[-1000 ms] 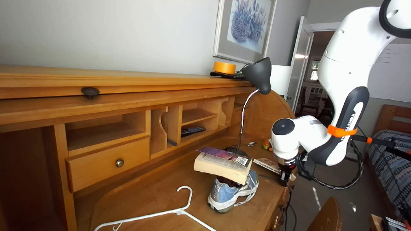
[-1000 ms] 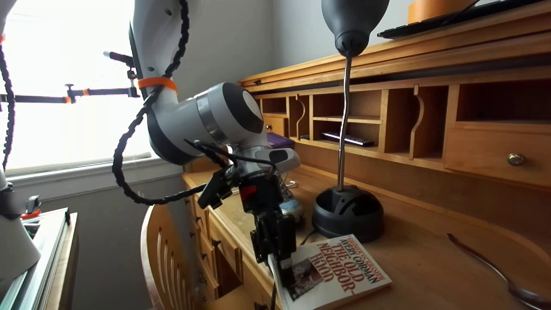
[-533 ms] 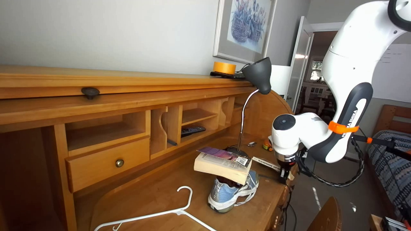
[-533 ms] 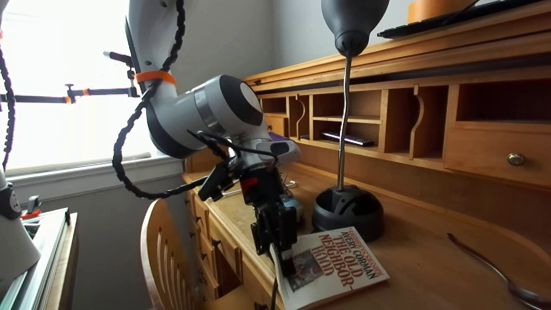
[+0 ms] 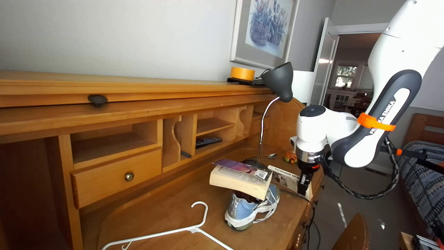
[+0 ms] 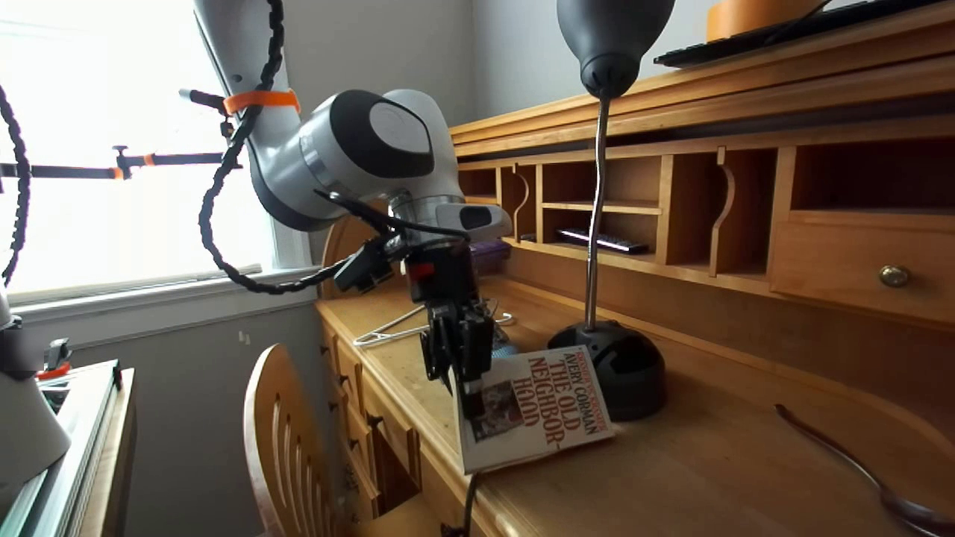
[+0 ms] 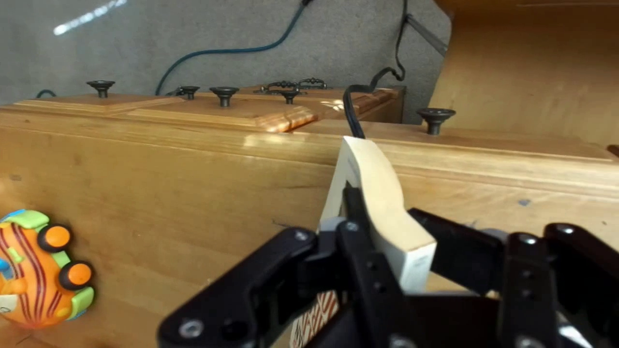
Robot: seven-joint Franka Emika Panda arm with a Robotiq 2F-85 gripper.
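Note:
My gripper (image 6: 468, 406) is shut on a white paperback book (image 6: 563, 403) near the desk's front edge. In the wrist view one finger lies along its cover and the other against its back, and its pale page edge (image 7: 379, 188) shows between them. The book is tilted, its held edge raised and its lower edge at or near the desk top; I cannot tell whether it touches. Its cover has red and black lettering and also shows in an exterior view (image 5: 286, 180), close to the lamp (image 6: 608, 365). The fingertips are partly hidden by the book.
A blue shoe (image 5: 242, 208) with a thick book (image 5: 239, 178) on top stands beside the held book. A white hanger (image 5: 194, 229), a spoon (image 6: 843, 470) and an orange toy car (image 7: 38, 270) lie on the desk. A black cord (image 7: 353, 111) hangs over the front edge. A chair (image 6: 287, 447) stands in front.
The gripper has risen and shifted, carrying the book with it. The book has gone from nearly flat to steeply tilted and has moved toward the shoe.

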